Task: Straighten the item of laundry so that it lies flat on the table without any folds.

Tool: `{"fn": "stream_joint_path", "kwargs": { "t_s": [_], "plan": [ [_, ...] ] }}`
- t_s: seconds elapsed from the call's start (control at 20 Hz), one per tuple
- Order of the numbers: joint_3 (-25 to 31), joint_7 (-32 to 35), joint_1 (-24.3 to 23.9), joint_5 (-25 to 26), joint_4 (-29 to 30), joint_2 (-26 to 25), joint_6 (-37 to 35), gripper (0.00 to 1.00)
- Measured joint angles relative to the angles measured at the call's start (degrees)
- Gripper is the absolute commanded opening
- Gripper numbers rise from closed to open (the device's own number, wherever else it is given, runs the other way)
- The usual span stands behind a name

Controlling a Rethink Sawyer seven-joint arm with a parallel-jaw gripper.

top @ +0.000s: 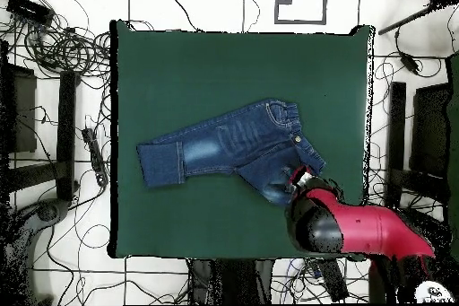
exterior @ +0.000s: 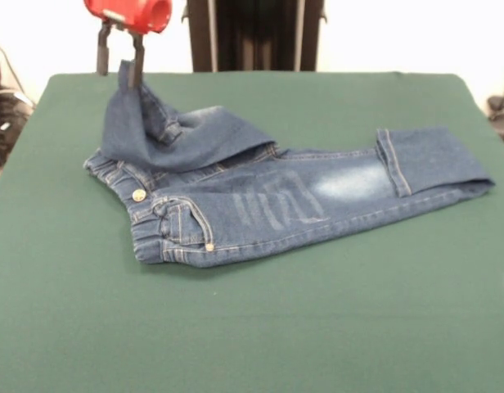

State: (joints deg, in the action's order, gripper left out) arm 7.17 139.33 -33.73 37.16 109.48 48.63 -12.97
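The dark blue jeans (exterior: 260,205) lie across the middle of the green table (exterior: 252,336). One leg lies out to the right with its cuff (exterior: 436,160) turned back. The other leg is folded over the waistband and its end rises to a peak (exterior: 129,82) at the back left. My gripper (exterior: 119,67) hangs there under its red body, its two fingers apart with a gap between them. The raised cloth touches the right finger (exterior: 137,70). In the overhead view the jeans (top: 224,145) lie mid-table (top: 224,69) and the gripper (top: 300,179) is over their lower right end.
The black pedestal (exterior: 252,33) stands behind the table's far edge. The red arm (top: 359,231) reaches in over the table's lower right corner. Cables (top: 54,42) and dark stands (top: 67,132) lie on the floor around the table.
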Motion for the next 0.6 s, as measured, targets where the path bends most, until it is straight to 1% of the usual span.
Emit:
{"fn": "stream_joint_path", "kwargs": {
  "t_s": [0.2, 0.25, 0.6],
  "plan": [
    [-0.52, 0.00, 2.33, -0.01, -0.02, -0.71, 0.00, 1.00],
    [-0.83, 0.00, 3.78, -0.01, 0.00, -1.51, 0.00, 1.00],
    [-2.30, 0.00, 7.94, -0.19, -0.01, -4.32, 0.00, 1.00]
  ]
}}
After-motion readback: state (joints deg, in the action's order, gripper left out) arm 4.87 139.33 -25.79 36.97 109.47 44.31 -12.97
